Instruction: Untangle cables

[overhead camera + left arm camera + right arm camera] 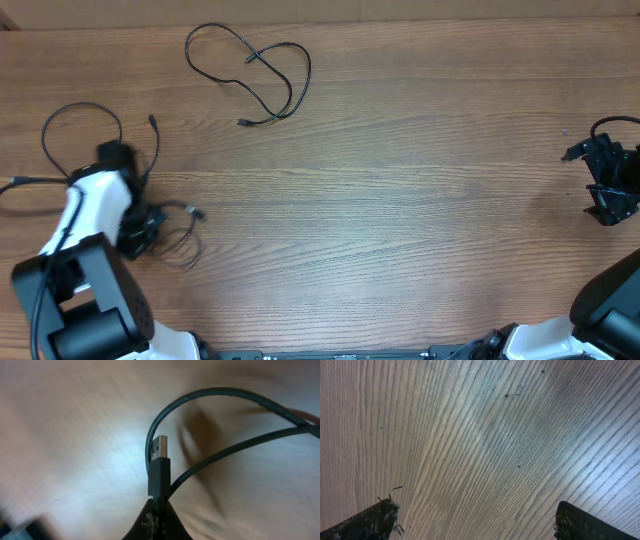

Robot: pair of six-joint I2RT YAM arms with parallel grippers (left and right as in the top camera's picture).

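Wood counter (400, 200) carries one loose cable (262, 75) near its far edge. Left tool (157, 510) is clamped on a second cable (220, 391) behind its plug (159, 460); right tool (608, 188) stands apart, empty. Hazard: pulling may tighten nearby loops (182, 240).

Even overhead light; blurred left-wrist view, pale glare on table (107, 442).

text: none legible | labels: none | brands: none | numbers: none | signs: none
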